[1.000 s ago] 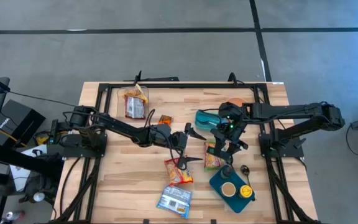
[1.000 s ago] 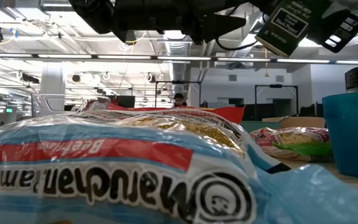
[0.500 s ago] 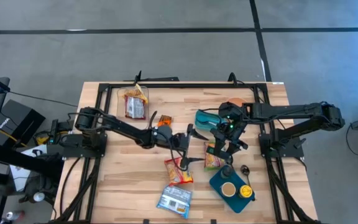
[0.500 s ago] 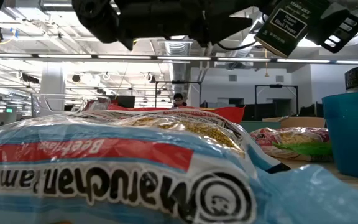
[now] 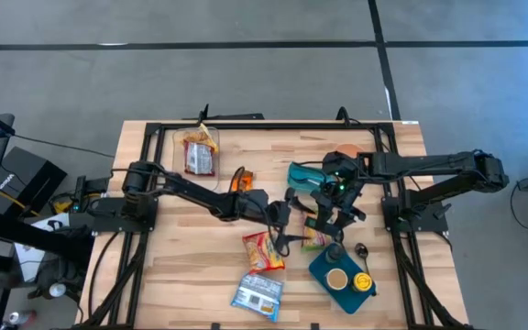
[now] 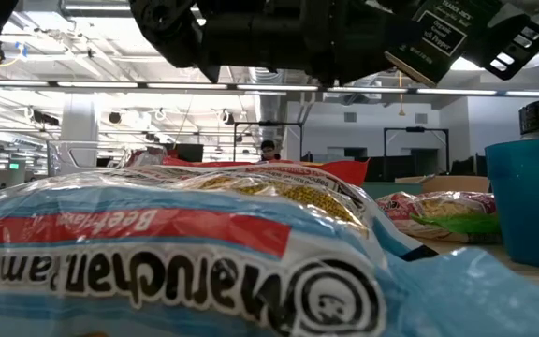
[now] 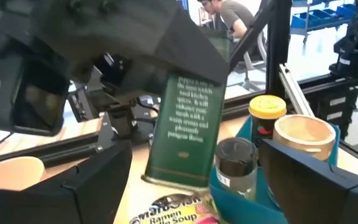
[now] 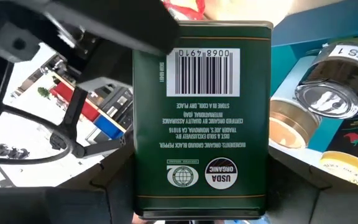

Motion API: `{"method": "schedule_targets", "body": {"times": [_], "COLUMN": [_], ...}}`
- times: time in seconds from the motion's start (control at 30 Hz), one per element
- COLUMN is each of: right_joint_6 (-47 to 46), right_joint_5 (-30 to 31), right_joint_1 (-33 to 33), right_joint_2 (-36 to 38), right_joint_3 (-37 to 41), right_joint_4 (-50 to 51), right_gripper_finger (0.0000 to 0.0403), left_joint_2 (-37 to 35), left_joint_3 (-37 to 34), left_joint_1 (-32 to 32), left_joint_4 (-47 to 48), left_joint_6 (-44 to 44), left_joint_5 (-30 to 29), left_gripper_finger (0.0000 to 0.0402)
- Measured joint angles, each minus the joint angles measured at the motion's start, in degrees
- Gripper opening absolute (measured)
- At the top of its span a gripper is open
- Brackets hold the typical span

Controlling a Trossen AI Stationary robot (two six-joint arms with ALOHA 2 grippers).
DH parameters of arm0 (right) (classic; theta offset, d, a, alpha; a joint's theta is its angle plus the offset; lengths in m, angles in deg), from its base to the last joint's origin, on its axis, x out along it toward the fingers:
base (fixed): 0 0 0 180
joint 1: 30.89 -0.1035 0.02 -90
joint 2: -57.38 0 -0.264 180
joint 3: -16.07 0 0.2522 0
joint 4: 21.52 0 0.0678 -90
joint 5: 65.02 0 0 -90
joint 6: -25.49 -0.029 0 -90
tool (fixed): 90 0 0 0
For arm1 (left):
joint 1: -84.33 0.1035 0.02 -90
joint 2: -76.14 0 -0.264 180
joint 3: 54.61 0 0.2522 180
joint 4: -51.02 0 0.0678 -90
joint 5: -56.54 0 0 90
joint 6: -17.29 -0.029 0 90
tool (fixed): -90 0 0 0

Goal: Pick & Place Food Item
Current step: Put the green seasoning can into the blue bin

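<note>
Filling the low view's foreground: ramen pack (image 6: 204, 271), blue, white and red, lying at the table's (image 5: 181, 266) front edge, seen from above at (image 5: 258, 294).
Blue tray: tray (image 5: 322, 269) at the front right, holding a wooden cup (image 5: 337, 279), a yellow-lidded jar (image 5: 363, 281) and a dark-lidded jar (image 5: 335, 252).
Red pack: a red and yellow snack pack (image 5: 262, 252) lies just behind the ramen pack, near the table's middle.
Soup pack: a green and yellow pack (image 5: 313, 237) lies beside the tray, under the right arm's load.
Left gripper: left gripper (image 5: 291, 215) hangs over the table's middle, fingers spread wide with nothing between them, facing the tin and the tray; the tin shows between its fingers (image 7: 98, 180) farther off.
Tin: green pepper tin (image 8: 204, 118) is lifted off the table, above the soup pack and just behind the tray, also seen at (image 7: 188, 130) and (image 6: 429, 37).
Right gripper: right gripper (image 5: 326, 213) is clamped on the tin and holds it in the air, label and barcode turned to its own camera.
Teal bowl: bowl (image 5: 305, 174) sits behind the right gripper.
Orange packet: a small packet (image 5: 242, 178) lies behind the left arm.
Back bin: a clear bin with snack packs in it stands at the back left.
Room: a person (image 7: 229, 15) is beyond the table.
</note>
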Motion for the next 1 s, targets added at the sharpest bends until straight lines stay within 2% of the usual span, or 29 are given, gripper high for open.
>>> {"method": "schedule_targets", "body": {"times": [0.13,0.43,1.0], "right_joint_6": [0.00,-0.46,-1.07], "right_joint_5": [0.16,0.17,0.20], "right_joint_1": [0.01,0.01,0.01], "right_joint_2": [0.00,0.00,0.00], "right_joint_3": [0.00,0.00,0.00], "right_joint_4": [-0.04,0.03,0.19], "right_gripper_finger": [0.0255,0.0255,0.0255], "left_joint_2": [-0.05,-0.13,2.54], "left_joint_3": [2.15,5.61,8.67], "left_joint_1": [-0.05,-0.11,0.00], "left_joint_4": [0.76,8.65,9.81], "left_joint_6": [0.00,-2.39,-2.73], "left_joint_5": [0.01,0.02,1.39], "left_gripper_finger": [0.0337,0.0324,0.0301]}}
